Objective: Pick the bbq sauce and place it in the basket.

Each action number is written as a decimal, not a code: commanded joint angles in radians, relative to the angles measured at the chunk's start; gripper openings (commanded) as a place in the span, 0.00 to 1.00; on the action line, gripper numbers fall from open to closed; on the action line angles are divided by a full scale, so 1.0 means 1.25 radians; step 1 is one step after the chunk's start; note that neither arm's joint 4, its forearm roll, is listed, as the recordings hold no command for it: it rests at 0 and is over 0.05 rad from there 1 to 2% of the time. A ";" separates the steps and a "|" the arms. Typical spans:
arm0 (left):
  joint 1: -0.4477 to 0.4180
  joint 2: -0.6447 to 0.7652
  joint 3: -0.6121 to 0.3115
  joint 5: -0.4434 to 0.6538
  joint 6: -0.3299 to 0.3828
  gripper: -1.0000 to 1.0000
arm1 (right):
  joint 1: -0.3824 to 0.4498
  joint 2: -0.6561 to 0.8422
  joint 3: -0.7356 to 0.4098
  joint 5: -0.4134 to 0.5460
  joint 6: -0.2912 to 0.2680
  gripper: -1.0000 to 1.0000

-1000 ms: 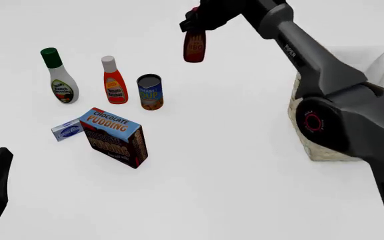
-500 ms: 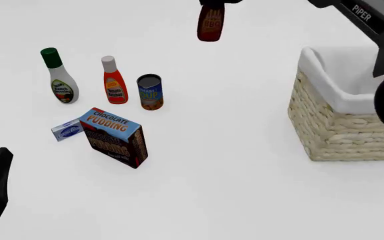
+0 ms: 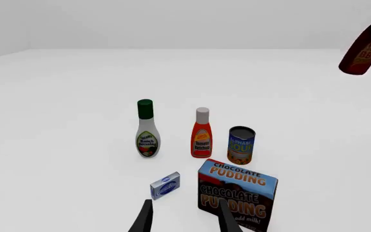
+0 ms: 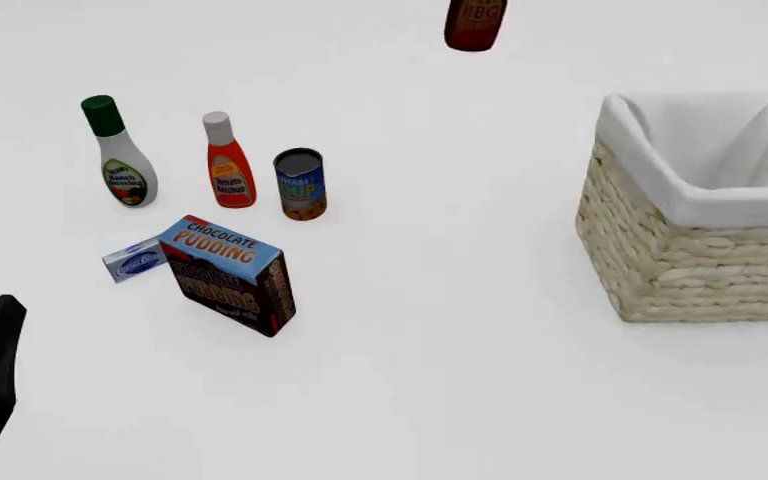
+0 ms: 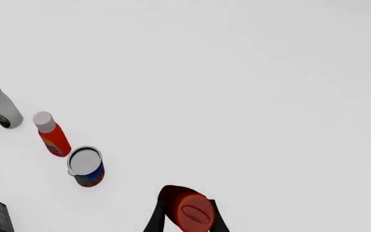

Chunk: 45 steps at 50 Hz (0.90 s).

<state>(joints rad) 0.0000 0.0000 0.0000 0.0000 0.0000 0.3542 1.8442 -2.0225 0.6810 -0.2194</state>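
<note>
Left hand [image 3: 182, 220], nearest, hovers low over the tabletop [image 4: 464, 330] with fingers apart, gripping nothing. Just beyond it stands a box [image 4: 231, 274] lettered "CHOCOLATE PUDDING", then a small blue carton [image 4: 133, 260]; behind these, a soup can [image 4: 300, 184], ketchup bottle [image 4: 228, 162] and ranch bottle [image 4: 117, 153]. Basket [image 4: 684, 255] sits at right. Farthest, the right hand [image 5: 185, 220] clasps the bbq sauce [image 4: 475, 24] high in the air, left of the basket.

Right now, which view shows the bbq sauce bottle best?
The left wrist view: the bbq sauce bottle hangs tilted in the air, label partly readable. The front view cuts it off at the top edge. The right wrist view shows only its red cap in the right gripper.
</note>
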 commanded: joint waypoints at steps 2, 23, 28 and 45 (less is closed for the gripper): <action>0.000 0.000 0.000 0.000 0.000 1.00 | -0.043 -0.105 0.082 -0.016 0.008 0.00; 0.000 0.000 0.000 0.000 0.000 1.00 | -0.119 -0.232 0.187 -0.022 -0.003 0.00; 0.000 0.000 0.000 0.000 0.000 1.00 | -0.139 -0.249 0.200 -0.022 -0.006 0.00; 0.000 0.000 0.000 0.000 0.000 1.00 | -0.229 -0.304 0.245 -0.031 -0.010 0.00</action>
<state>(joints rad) 0.0000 0.0000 0.0000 0.0000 0.0000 0.1270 1.5091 -1.7383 0.6480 -0.2440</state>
